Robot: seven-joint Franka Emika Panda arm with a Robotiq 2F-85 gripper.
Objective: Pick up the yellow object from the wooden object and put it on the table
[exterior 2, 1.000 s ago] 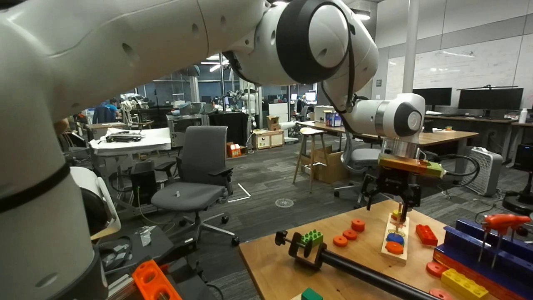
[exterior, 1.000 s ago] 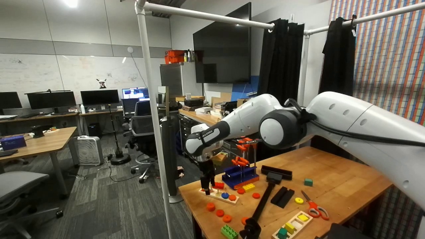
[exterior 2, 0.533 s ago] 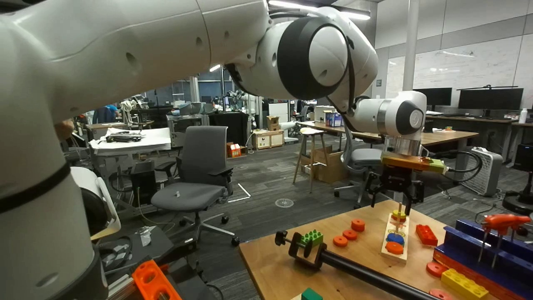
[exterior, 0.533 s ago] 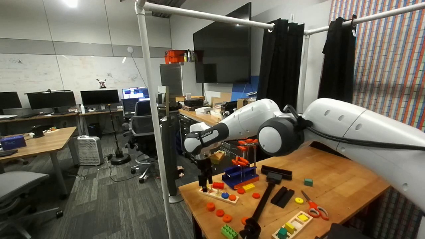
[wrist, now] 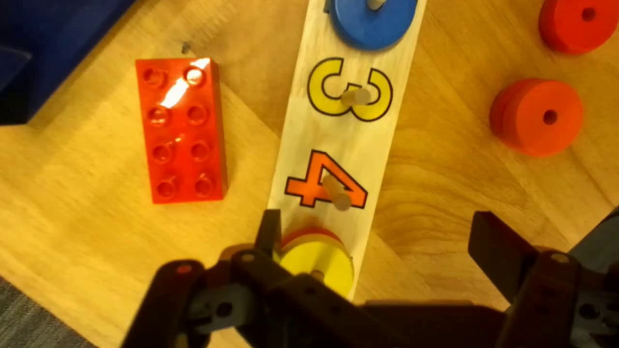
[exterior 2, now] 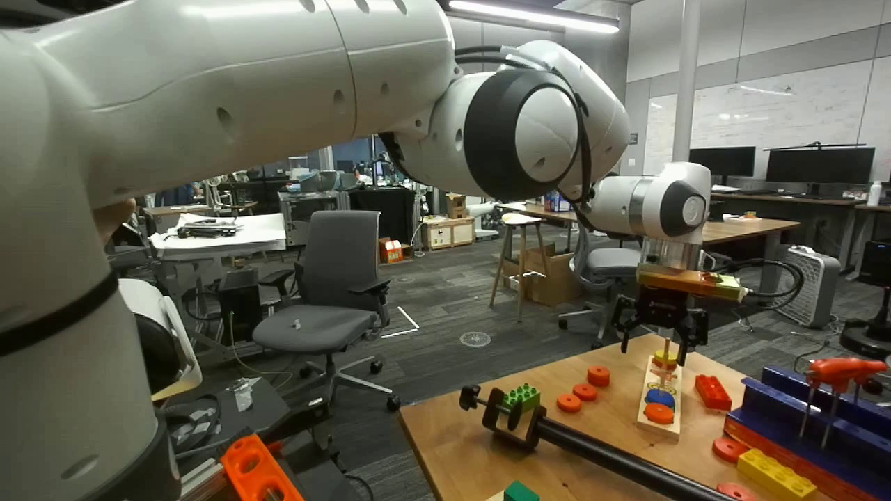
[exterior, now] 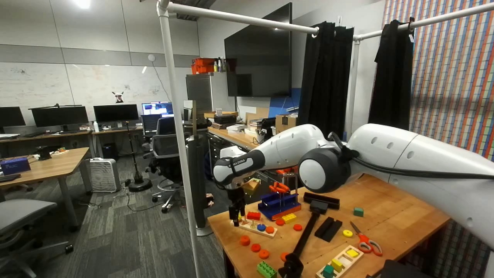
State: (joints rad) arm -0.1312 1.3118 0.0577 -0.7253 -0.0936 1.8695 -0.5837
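Yellow disc (wrist: 321, 260), seemingly level, on pegboard (wrist: 336, 136)

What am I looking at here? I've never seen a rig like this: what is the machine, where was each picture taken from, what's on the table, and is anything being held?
The machine is a white robot arm that ends in a pair of black fingers for grasping. The two wide pictures were taken from different places outside it; the close-up was taken from its wrist, looking past the fingers. On the table lies a pale, numbered wooden board carrying a yellow disc and a blue disc. Nearby are a red brick, a blue rack with orange-handled tools and, farther off, scissors. The fingers stand wide apart near the yellow disc, so nothing is held.
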